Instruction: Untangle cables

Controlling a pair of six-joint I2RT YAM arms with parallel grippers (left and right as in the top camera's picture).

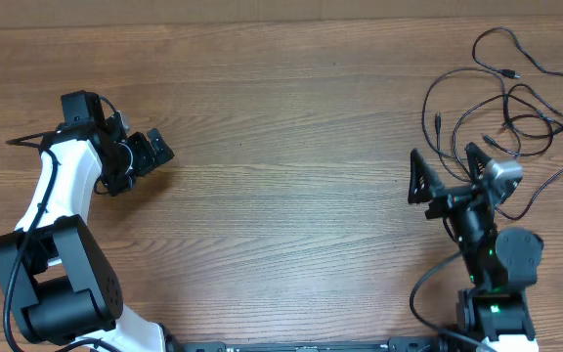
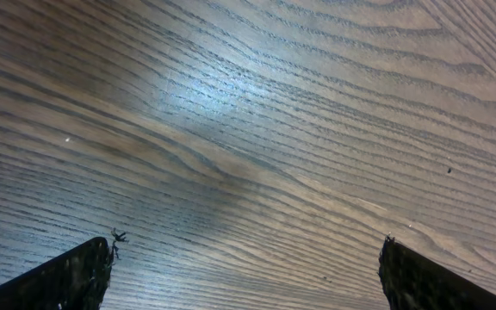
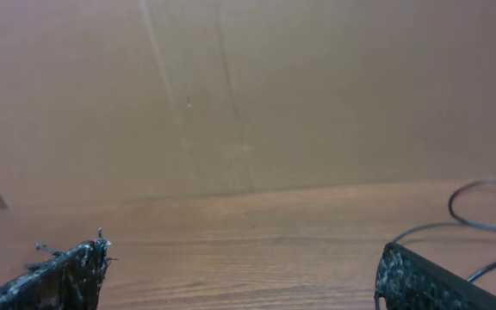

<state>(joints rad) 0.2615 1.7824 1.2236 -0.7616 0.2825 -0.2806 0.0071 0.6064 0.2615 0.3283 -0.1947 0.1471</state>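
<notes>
Nothing looks untangled yet: the cables (image 1: 508, 110) lie looped over one another at the table's (image 1: 281, 147) far right, near the right pincer (image 1: 448, 176), which gapes empty like the left pincer (image 1: 154, 152).

Several thin black flexible cords (image 1: 536, 122) lie flat in a loose tangle at about two o'clock on the wooden tabletop (image 1: 291, 147). Their loops cross one another around the middle of the heap. One long strand arcs out toward one o'clock and runs off the three o'clock edge. Small dark plug ends lie free at the tangle's nine and twelve o'clock sides. The right pincer (image 1: 492, 143) sits toward its six o'clock side. In the right wrist view, a curl of cord (image 3: 451, 207) shows at four o'clock.
</notes>
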